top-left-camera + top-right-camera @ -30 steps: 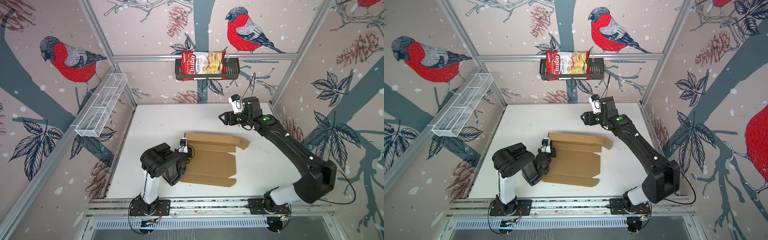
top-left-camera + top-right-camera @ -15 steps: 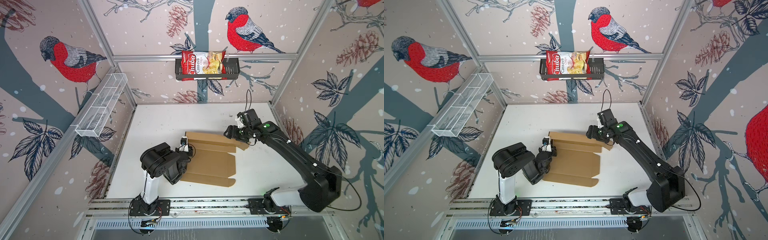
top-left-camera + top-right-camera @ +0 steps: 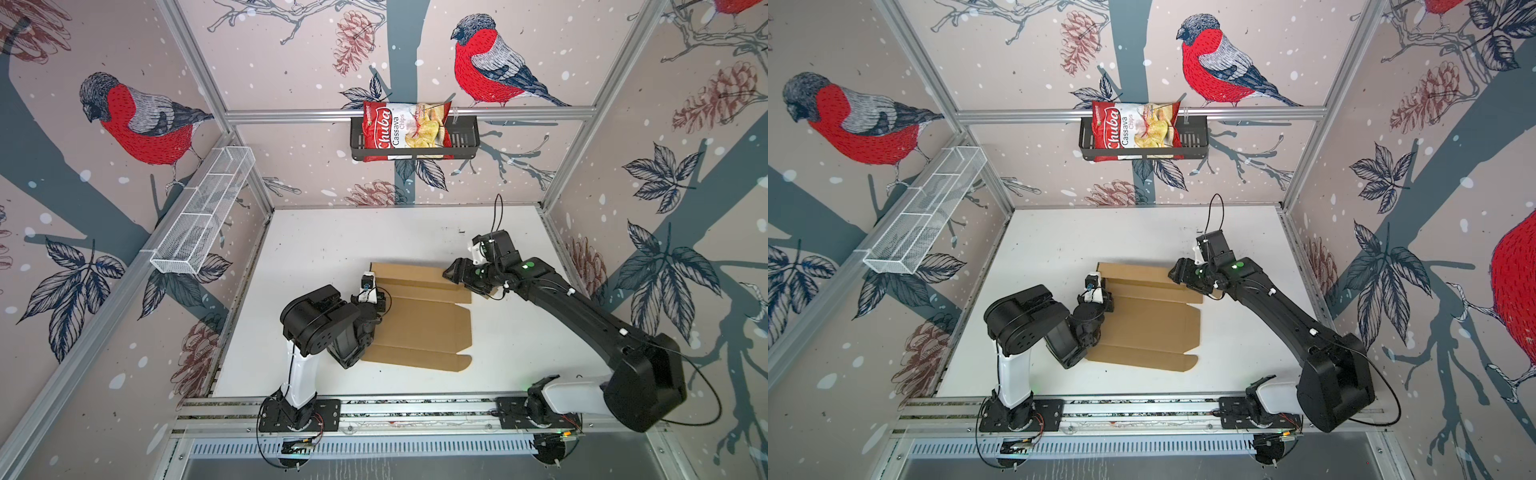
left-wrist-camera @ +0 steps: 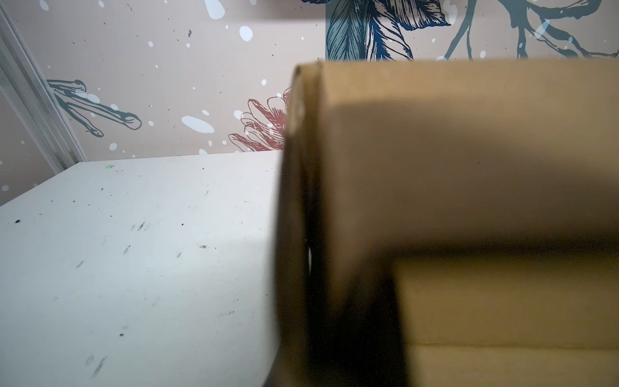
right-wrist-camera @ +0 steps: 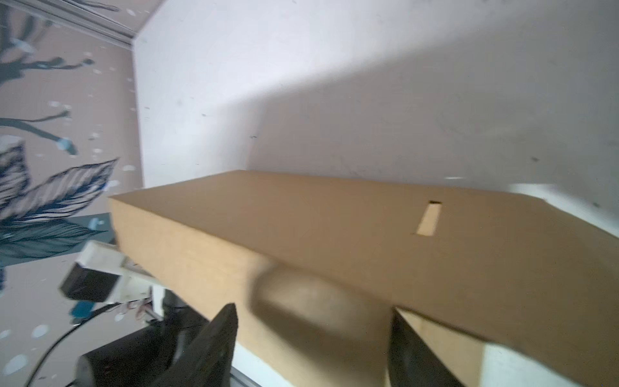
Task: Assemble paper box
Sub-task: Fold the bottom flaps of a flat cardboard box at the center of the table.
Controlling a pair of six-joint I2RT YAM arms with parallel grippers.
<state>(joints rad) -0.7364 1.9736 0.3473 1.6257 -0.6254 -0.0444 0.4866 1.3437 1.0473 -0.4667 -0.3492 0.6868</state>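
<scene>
On the surface the paper box lies mostly flat; the left gripper, pressed together, seems to pinch its left edge as an anchor, while the right gripper, spread, straddles the far flap for folding.

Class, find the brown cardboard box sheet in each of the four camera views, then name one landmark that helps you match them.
Top view: paper box lies in the middle of the white table.
Top view: same place, mid-table.
Left wrist: very close and blurred, one flap standing up.
Right wrist: close up, a slit showing in its panel.
Shared landmark: the white table under it.
</scene>
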